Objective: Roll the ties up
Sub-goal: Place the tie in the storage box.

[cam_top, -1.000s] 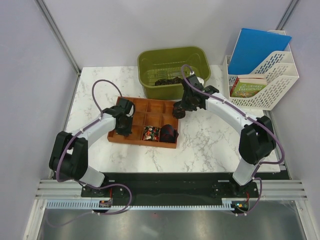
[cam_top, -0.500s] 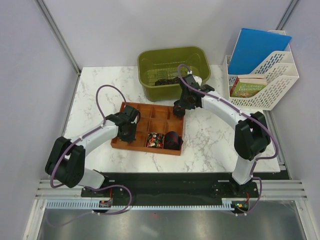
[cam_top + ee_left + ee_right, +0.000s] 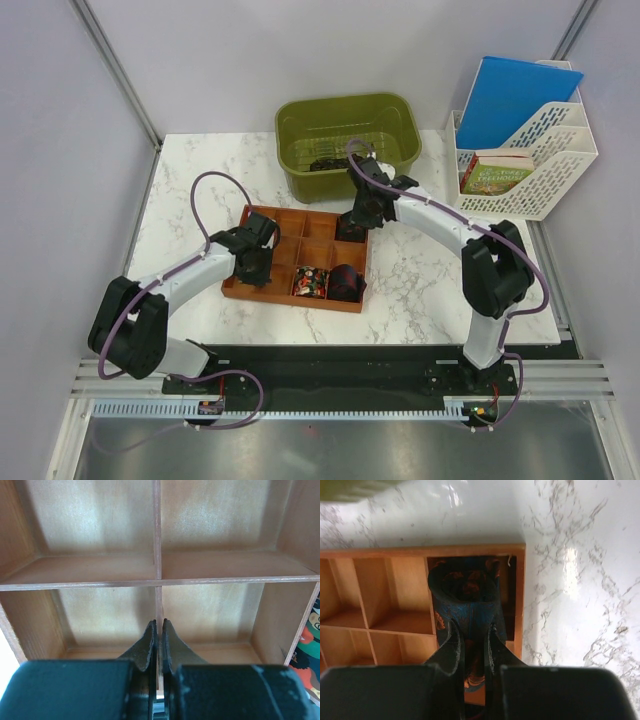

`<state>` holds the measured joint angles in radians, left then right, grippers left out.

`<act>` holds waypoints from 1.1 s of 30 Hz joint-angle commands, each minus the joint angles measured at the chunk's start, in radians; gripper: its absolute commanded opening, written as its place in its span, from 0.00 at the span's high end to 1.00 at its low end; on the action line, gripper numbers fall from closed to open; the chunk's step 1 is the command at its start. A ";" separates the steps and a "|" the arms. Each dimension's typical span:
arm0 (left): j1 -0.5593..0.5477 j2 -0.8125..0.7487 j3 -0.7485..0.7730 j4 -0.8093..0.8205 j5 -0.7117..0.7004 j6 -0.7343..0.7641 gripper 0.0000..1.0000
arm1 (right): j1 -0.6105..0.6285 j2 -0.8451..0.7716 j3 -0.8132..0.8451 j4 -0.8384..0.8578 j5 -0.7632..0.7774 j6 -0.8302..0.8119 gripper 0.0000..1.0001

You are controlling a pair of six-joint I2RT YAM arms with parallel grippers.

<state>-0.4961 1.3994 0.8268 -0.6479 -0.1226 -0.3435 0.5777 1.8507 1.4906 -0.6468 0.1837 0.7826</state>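
1. The marble table [image 3: 420,290] carries a green bin [image 3: 400,120] at far centre, with loose ties [image 3: 330,160] inside.
2. The wooden tray [image 3: 285,218] lies near-left of it; two coiled ties [image 3: 310,281] fill near-right compartments.
3. The right gripper [image 3: 472,626] grasps a rolled tie [image 3: 465,587] over the far-right compartment.
4. The left gripper [image 3: 157,630] is clenched at a divider [image 3: 157,555] on the tray's left.

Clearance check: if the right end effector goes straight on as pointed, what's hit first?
The rolled tie in the right end effector would meet the wooden tray's corner compartment floor; depth unclear.
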 commanded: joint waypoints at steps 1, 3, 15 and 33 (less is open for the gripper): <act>-0.007 -0.049 0.005 0.054 0.009 -0.026 0.98 | 0.014 0.021 -0.035 -0.025 -0.024 0.044 1.00; -0.007 -0.051 0.000 0.053 0.014 -0.028 0.98 | 0.017 0.025 -0.043 -0.033 -0.026 0.052 1.00; 0.008 -0.043 -0.008 0.051 -0.031 -0.046 0.98 | 0.019 0.090 -0.015 0.032 -0.066 0.023 0.46; 0.278 0.038 0.136 -0.094 -0.057 0.081 0.98 | -0.006 -0.065 -0.004 0.102 -0.182 -0.071 0.02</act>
<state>-0.2951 1.4303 0.8761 -0.7185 -0.1070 -0.2977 0.5797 1.8690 1.4734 -0.5606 0.0181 0.7383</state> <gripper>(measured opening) 0.047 0.982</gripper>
